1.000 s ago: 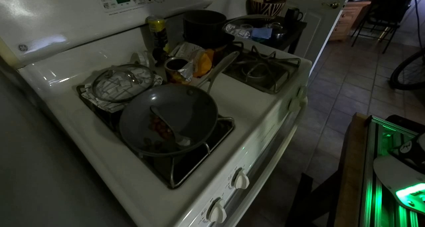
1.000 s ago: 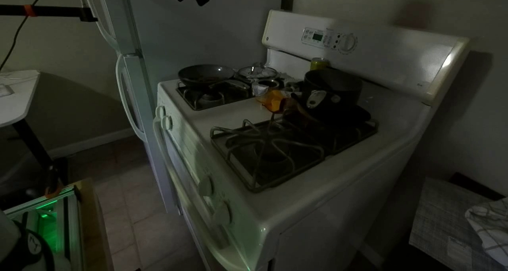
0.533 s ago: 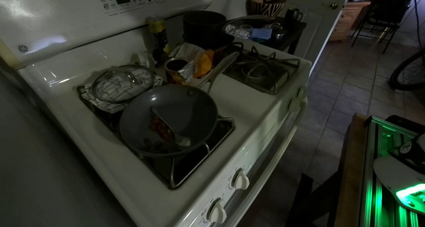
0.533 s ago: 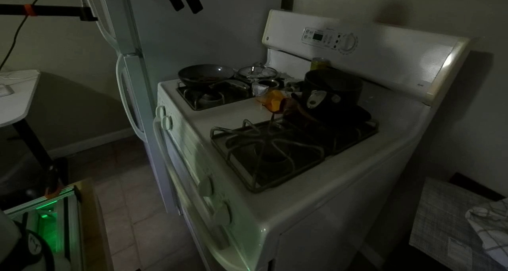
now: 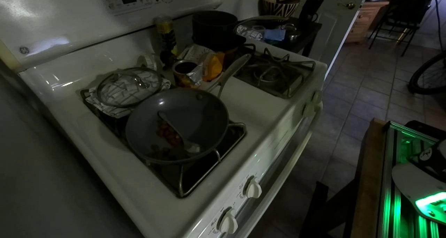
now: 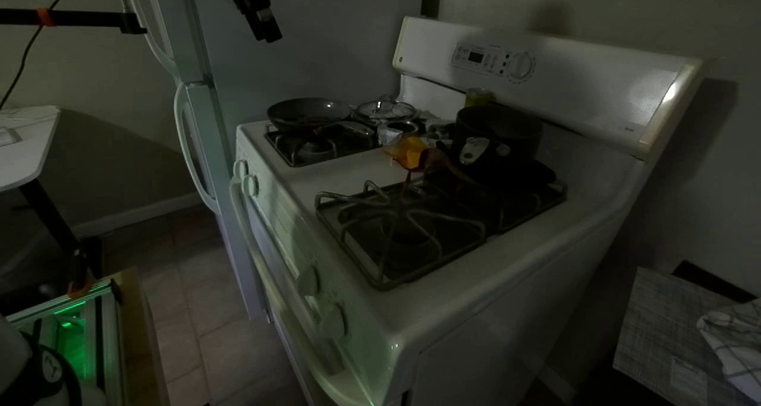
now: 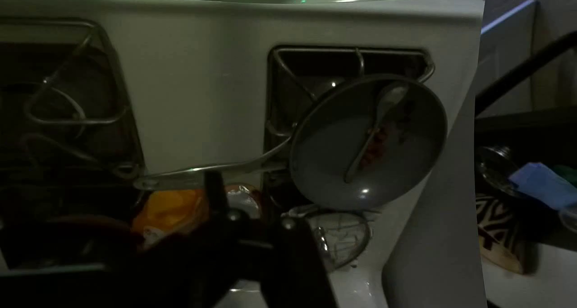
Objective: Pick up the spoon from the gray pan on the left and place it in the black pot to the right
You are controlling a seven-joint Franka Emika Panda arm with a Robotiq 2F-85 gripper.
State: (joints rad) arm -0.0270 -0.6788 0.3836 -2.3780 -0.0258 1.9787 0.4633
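Note:
The spoon point(image 5: 191, 147) has a pale rounded head and a thin, dim handle. It lies in the gray pan point(image 5: 207, 114) beside some reddish bits. In the wrist view the spoon point(image 7: 393, 94) and gray pan point(image 7: 322, 163) show at upper right. The black pot point(image 5: 212, 29) stands at the back of the stove; it also shows in an exterior view point(image 6: 526, 138). My gripper point(image 6: 269, 36) is in the air at the top of an exterior view, high above the stove front. In the wrist view my gripper point(image 7: 243, 190) has its dark fingers apart, with nothing seen between them.
A glass lid point(image 5: 129, 86) on a checked cloth lies behind the pan. An open can point(image 5: 184, 70), an orange packet point(image 5: 213, 66) and a tall yellow can point(image 5: 165, 34) stand between pan and pot. The pan's handle point(image 5: 231, 69) reaches toward the pot. A fridge point(image 6: 321, 49) borders the stove.
My gripper has come lower and moved left in an exterior view, and has turned more edge-on. It has entered another exterior view at the top right. The spoon, pan and pot have not moved.

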